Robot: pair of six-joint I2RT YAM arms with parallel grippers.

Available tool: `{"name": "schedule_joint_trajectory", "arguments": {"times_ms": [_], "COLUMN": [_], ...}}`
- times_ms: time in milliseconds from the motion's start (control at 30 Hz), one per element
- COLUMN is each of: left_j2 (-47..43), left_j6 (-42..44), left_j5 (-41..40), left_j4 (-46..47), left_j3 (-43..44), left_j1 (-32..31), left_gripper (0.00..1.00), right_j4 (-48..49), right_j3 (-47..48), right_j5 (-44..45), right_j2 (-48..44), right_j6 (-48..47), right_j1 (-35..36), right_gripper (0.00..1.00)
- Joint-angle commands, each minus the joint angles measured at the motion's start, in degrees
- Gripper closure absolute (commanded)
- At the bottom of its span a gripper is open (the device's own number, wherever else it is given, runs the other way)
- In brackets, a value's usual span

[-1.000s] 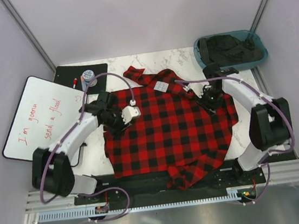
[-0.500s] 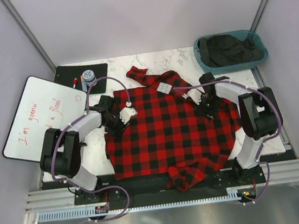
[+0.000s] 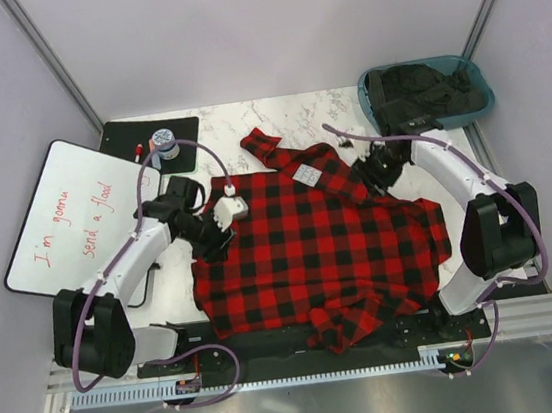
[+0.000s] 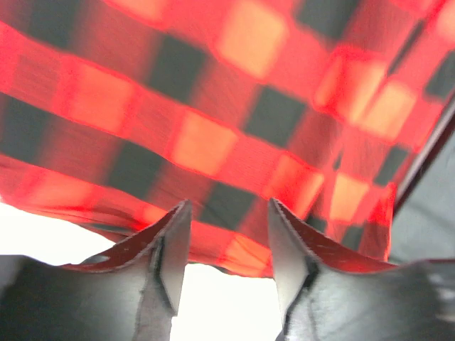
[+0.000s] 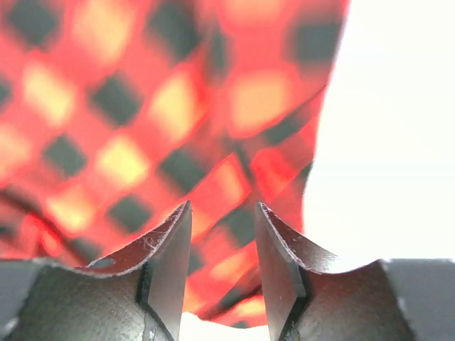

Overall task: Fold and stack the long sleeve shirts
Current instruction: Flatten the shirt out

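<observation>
Overhead, reaching in from the near-left base, elbow bent outward and forearm angled toward the middle, with the left gripper (image 3: 211, 233) set low at the bottom hem of the red-and-black check shirt (image 3: 312, 252). Likewise from the right: folded high at the elbow, then stretched forward and inward, with the right gripper (image 3: 380, 166) at the far shoulder, near the collar. Spread flat across the marble counter (image 3: 315, 111), collar end pointing right, a sleeve with the white label (image 3: 303, 176) on the far side, a bunched fold at the near edge. Up close from the left wrist, fingers (image 4: 174, 245) a narrow gap apart with the cloth's hem crossing their tips. Much the same from the right wrist, fingers (image 5: 170, 249) slightly parted against blurred check. Neither gripper is pinching the fabric. Too blurred and too near in both wrist views to place which part of the garment fills them.
</observation>
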Motion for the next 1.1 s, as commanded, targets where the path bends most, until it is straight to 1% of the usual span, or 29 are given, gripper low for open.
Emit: {"name": "schedule_joint_trajectory", "arguments": {"times_ms": [0,100,133,167,200,233,267,300,400,433,633,900,967,1067], "left_j2": [0.7,0.4,0.4,0.6,0.9,1.4,2.3,4.1,8.8,9.9,15.5,18.9,19.5,21.0], "left_j6": [-6.5,-11.6,-12.6,-14.7,-15.7,-16.5,-18.9,-20.4,-23.6,-24.0,-25.5,-25.5,-25.8,-25.8], "left_j5": [5.7,4.0,3.3,1.0,-0.6,-1.9,-4.8,-6.3,-7.5,-7.9,-10.7,-13.2,-13.3,-13.7], "left_j4": [2.6,8.3,10.0,11.6,14.8,15.7,17.0,19.2,19.6,20.4,23.8,26.5,26.7,26.7], "left_j3": [7.8,7.2,6.8,5.9,5.5,5.5,5.5,5.7,8.6,9.1,11.2,11.0,11.2,11.3], "left_j1": [0.2,0.6,0.6,0.7,0.7,0.8,1.0,1.1,1.4,1.5,1.6,2.3,3.1,3.8], "left_gripper": [0.42,0.39,0.29,0.28,0.28,0.28,0.28,0.28,0.3,0.31,0.32,0.32,0.31,0.33], "right_j4": [11.3,15.6,16.7,17.5,19.2,19.7,19.7,19.9,21.5,21.9,23.2,22.7,22.4,22.2], "right_j3": [8.0,12.2,13.0,14.5,15.0,16.7,17.6,18.5,20.0,20.5,23.3,23.5,23.5,23.6], "right_j5": [2.5,9.1,10.5,13.3,14.2,15.2,15.3,17.5,21.2,22.2,29.6,33.4,33.9,34.4], "right_j2": [4.4,10.4,11.6,13.0,15.2,16.4,17.7,20.0,23.4,24.1,29.2,31.4,31.7,31.6], "right_j6": [10.4,13.6,13.7,13.7,14.1,14.2,14.3,14.4,14.0,13.7,12.3,8.0,6.8,5.8], "right_j1": [4.2,9.9,11.0,12.2,13.2,15.3,16.4,17.3,21.2,21.8,24.0,24.5,24.5,24.6], "right_gripper": [0.53,0.54,0.54,0.54,0.54,0.54,0.53,0.53,0.51,0.49,0.49,0.5,0.51,0.59]}}
